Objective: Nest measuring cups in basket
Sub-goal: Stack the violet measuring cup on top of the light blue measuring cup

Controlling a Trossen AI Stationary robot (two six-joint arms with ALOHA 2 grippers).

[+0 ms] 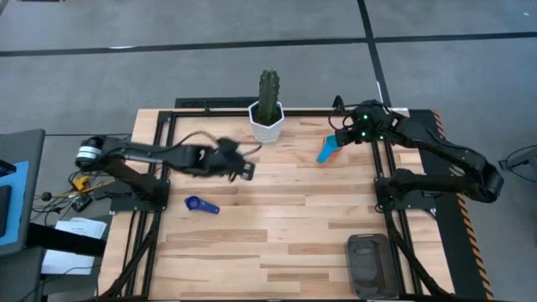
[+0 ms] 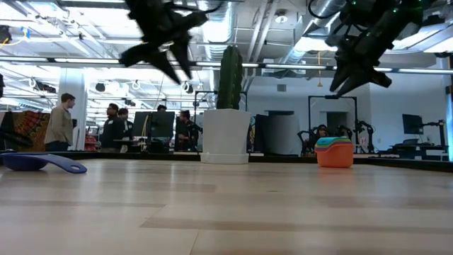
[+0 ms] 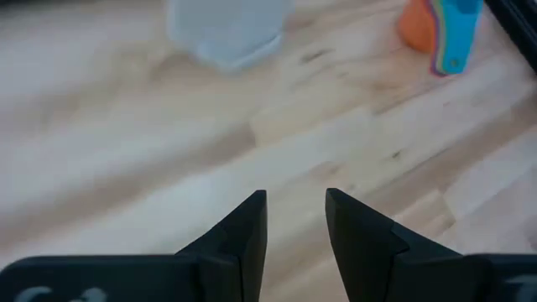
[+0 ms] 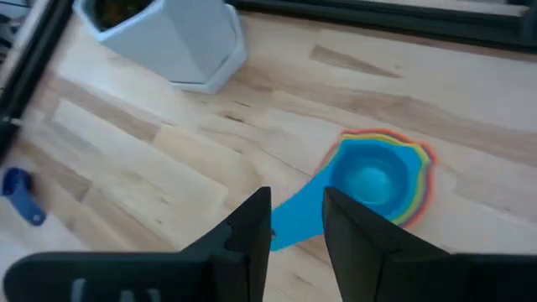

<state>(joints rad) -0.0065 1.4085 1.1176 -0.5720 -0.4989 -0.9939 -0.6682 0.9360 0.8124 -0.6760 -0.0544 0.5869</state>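
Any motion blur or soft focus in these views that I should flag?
High view: the left gripper is smeared by motion. Low view: both arms are dark silhouettes against the bright room. Left wrist view: the white pot and nested cups look soft. Right wrist view: the nested cups are fairly sharp.

place: open lab/workshop | evidence: exposed ceiling ducts (image 2: 233,28), monitors (image 2: 152,124), people (image 2: 60,120)

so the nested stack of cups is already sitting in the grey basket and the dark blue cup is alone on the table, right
Not quite. The nested stack of cups sits on the bare table near the cactus pot, not in the grey basket, which lies at the near edge, as the high view shows. The dark blue cup is indeed alone on the table.
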